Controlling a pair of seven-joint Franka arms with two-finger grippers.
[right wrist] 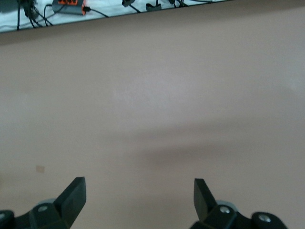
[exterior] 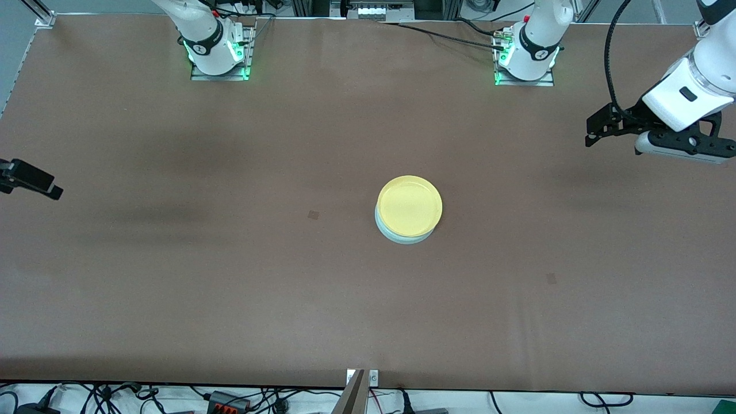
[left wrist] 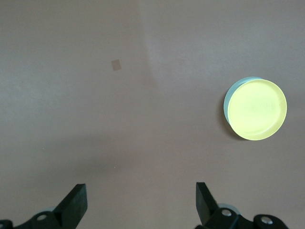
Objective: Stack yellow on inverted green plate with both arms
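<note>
**Stack in place, both hands clear: the risks that remain**

The yellow plate (exterior: 409, 206) sits on top of the green plate (exterior: 397, 234) near the middle of the table (exterior: 230, 287), a little toward the left arm's end. Only a thin mint crescent of the green plate shows, on the side nearer the front camera, so the yellow plate appears to lie slightly off centre on it. Whether the green plate is truly upside down cannot be told from here.

The left hand (left wrist: 141, 202) hangs over the table at the left arm's end, well apart from the stack, its fingers spread wide and empty. The right hand (right wrist: 139, 198) hangs over bare table at the right arm's end, also spread wide and holding nothing; in the front view only its dark tip (exterior: 29, 179) shows.

To my eye the task looks done. What could spoil it is mostly motion: an arm sweeping low across the middle could clip the rim and slide the yellow plate off. The off-centre seating makes that easier, since smooth plastic on a smooth upturned base likely offers little grip. A jolt to the table could also shift it.
</note>
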